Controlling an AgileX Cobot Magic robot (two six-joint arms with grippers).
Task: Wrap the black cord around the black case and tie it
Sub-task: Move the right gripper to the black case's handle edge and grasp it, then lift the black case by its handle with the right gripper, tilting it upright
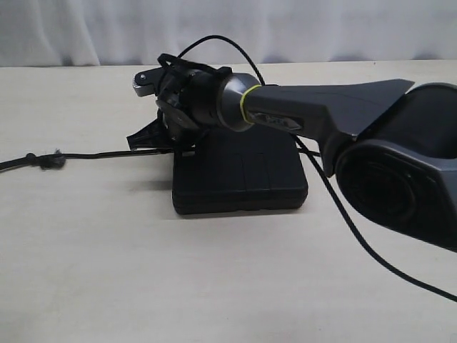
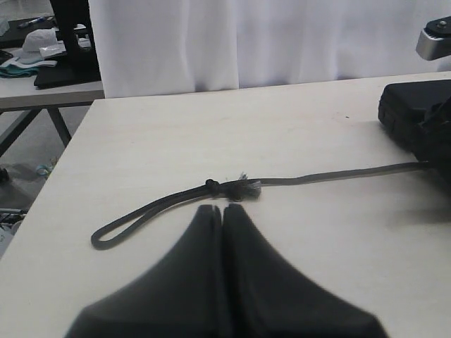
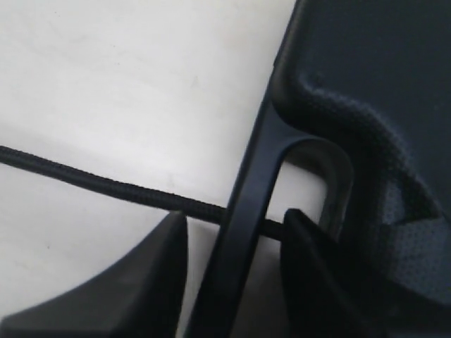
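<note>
The black case [image 1: 239,179] lies flat in the middle of the table. The black cord [image 1: 107,153] runs from the left over the table to the case's left end, with a frayed knot [image 1: 50,161] partway along. My right gripper [image 1: 158,139] reaches across to that end and is closing, still partly open. In the right wrist view the right gripper [image 3: 234,217] straddles the case's handle bar [image 3: 254,183], one finger in the handle slot. The cord [image 3: 106,184] passes under the bar. My left gripper [image 2: 222,208] is shut and empty, held well above the table.
The right arm's thin black cable [image 1: 371,250] trails over the table to the right of the case and arcs above the wrist. A white curtain [image 1: 285,28] hangs behind the table. The table's side edge [image 2: 63,162] shows in the left wrist view.
</note>
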